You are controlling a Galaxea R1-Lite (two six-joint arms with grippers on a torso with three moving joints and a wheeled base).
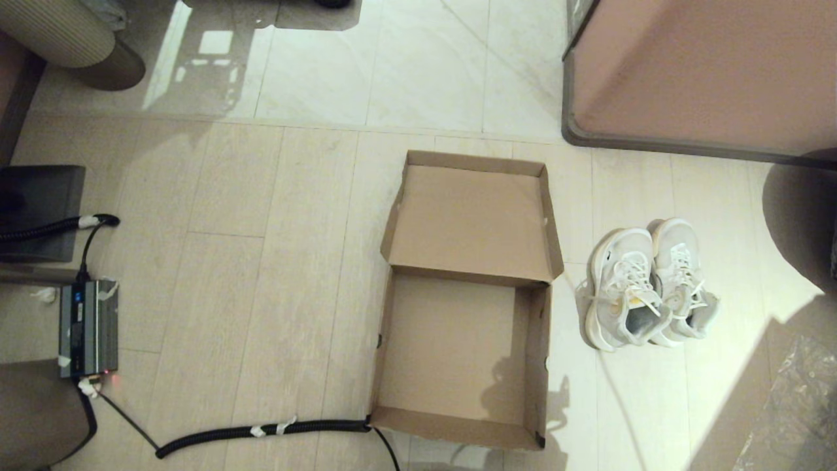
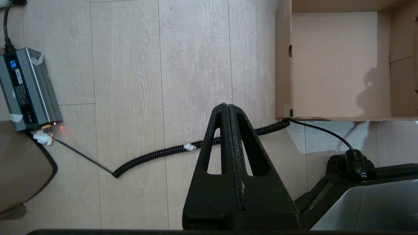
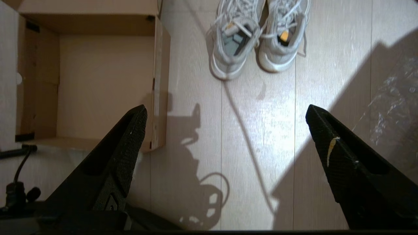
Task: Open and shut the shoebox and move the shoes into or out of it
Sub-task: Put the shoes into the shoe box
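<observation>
The brown cardboard shoebox [image 1: 451, 340] lies on the floor with its hinged lid [image 1: 471, 219] folded back flat, and nothing is inside it [image 2: 333, 65] [image 3: 98, 81]. The white sneakers [image 1: 650, 284] stand side by side on the floor to the right of the box [image 3: 258, 36]. My left gripper [image 2: 227, 106] is shut and empty, hanging over the floor to the left of the box's near corner. My right gripper [image 3: 225, 109] is open wide and empty, over the floor in front of the shoes and beside the box's right wall. Neither gripper shows in the head view.
A black coiled cable [image 1: 261, 430] runs along the floor to the box's near left corner [image 2: 169, 150]. A grey power unit [image 1: 88, 327] sits at the left. A large pinkish-brown dark-rimmed block [image 1: 700, 72] stands at the back right. Crinkled clear plastic [image 1: 794, 412] lies at the near right.
</observation>
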